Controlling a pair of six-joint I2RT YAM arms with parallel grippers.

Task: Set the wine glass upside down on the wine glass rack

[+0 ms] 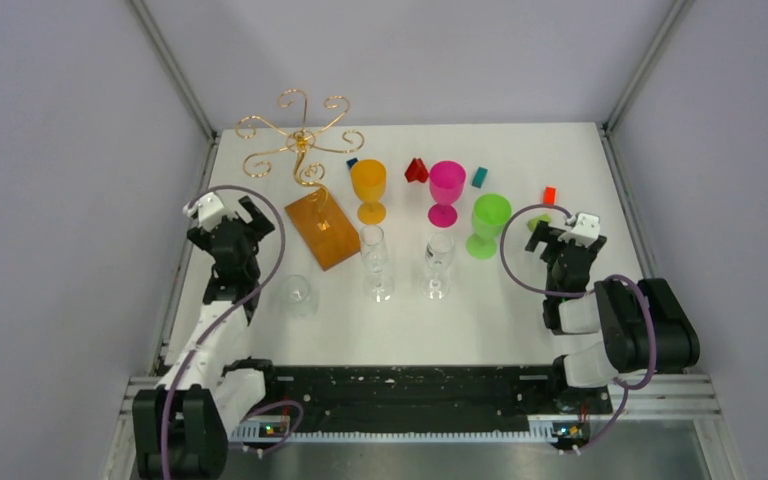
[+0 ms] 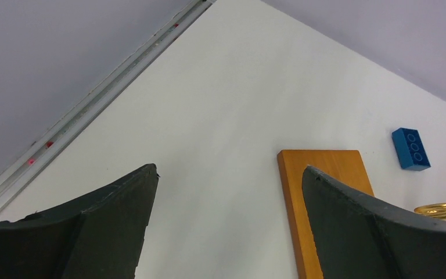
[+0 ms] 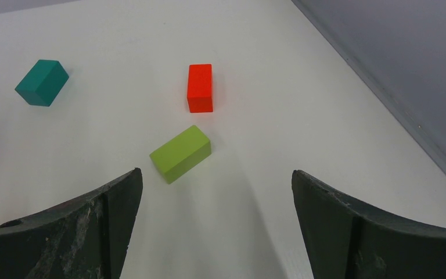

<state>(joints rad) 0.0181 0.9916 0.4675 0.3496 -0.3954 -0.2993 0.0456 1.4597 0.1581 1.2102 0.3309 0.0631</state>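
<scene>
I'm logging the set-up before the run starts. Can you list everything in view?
wine glass rack: 1, gold wire on orange-brown wooden base, far left
coloured wine glasses: 3, orange, pink, green, upright in a row right of the rack
clear glasses: 3, clear, two mid-table, one by the left arm
blocks: 5, blue, red, teal, orange-red, lime, scattered behind and right of the glasses
table: 1, white
left gripper: 1, black, open, by the rack base
right gripper: 1, black, open, lime block just ahead
</scene>
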